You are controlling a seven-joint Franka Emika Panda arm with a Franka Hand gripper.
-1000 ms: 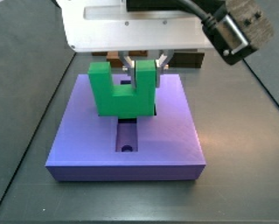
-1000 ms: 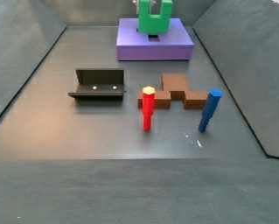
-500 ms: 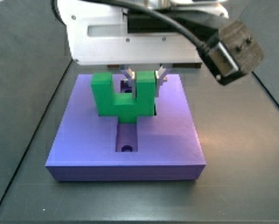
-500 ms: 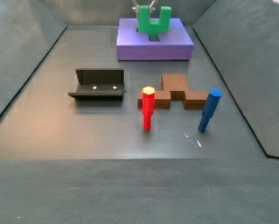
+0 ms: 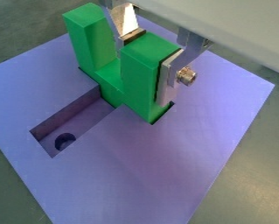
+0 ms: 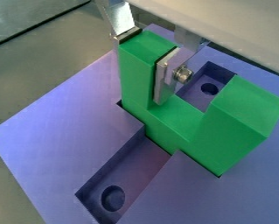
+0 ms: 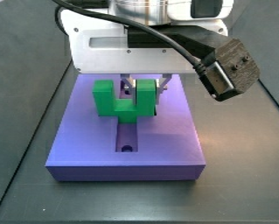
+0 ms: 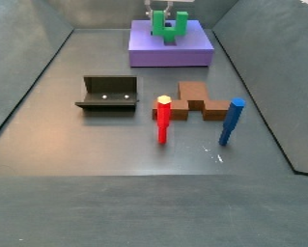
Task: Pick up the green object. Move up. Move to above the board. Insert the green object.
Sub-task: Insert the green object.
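Observation:
The green object (image 5: 121,74) is a bright green U-shaped block, upright, with its base down in the cross-shaped recess of the purple board (image 5: 200,166). My gripper (image 5: 153,54) is shut on one prong of it, a silver finger on each side. The same grip shows in a wrist view (image 6: 149,59) on the green object (image 6: 194,118), with the recess and a round hole (image 6: 111,196) open in front. In a side view the gripper (image 7: 142,86) holds the green object (image 7: 121,101) on the board (image 7: 126,140). In a side view the green object (image 8: 171,27) sits low on the board (image 8: 171,48).
On the floor stand the dark fixture (image 8: 108,94), a red peg (image 8: 163,119), a blue peg (image 8: 230,122) and a brown block (image 8: 195,100). The gripper's white body (image 7: 129,48) and a camera (image 7: 226,68) hang over the board's far side.
The gripper has come down with the green object, which now sits lower, its base in the board's recess. The grip stays shut.

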